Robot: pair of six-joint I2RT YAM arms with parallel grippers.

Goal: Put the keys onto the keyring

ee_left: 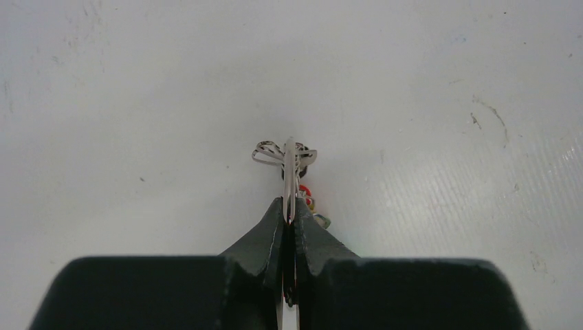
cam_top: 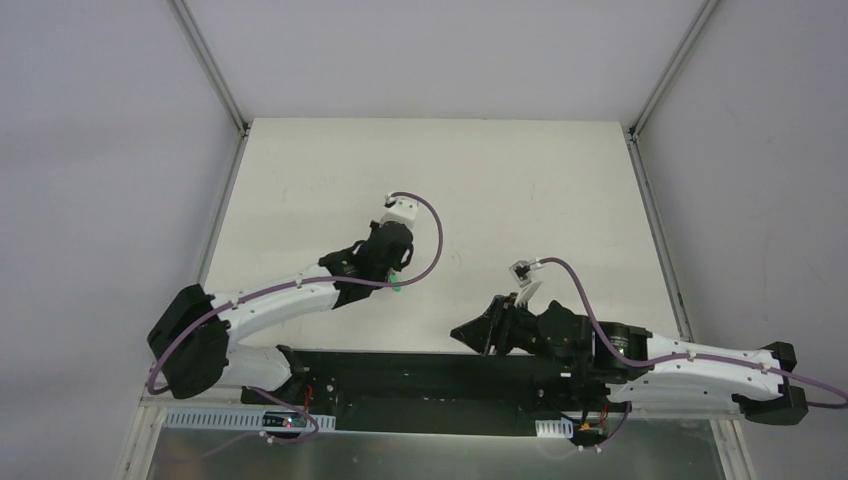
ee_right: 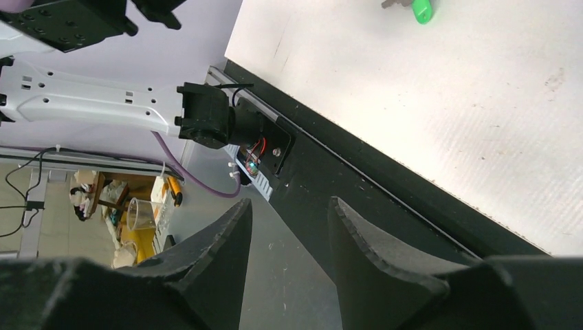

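Left jaws are clenched tight on a thin, flat strip of metal belonging to the keyring bunch (ee_left: 289, 168), seen edge-on in the left wrist view. It is not clear whether that strip is the ring itself or a key blade. Beyond the fingertips the wire loops of the ring spread to either side, above the white counter (cam_top: 520, 180). A red key head (ee_left: 304, 190) and a yellow key head (ee_left: 310, 203) are tucked against the right side of the strip. Another small piece below them is too small to identify. Right jaws are released, standing partly apart with nothing between them. They hover at the near edge of the counter, over the black base rail (ee_right: 385, 199), angled toward the base of the left arm (cam_top: 290, 298). The green-headed key (ee_right: 419, 9) hangs in the air below the left jaws, its metal blade pointing away from the head. From above it shows as a green spot just beside the left jaws on their near side, well apart from the right jaws. The black-headed key cannot be made out in any view. The right arm (cam_top: 700, 368) stretches along the near edge from the right.
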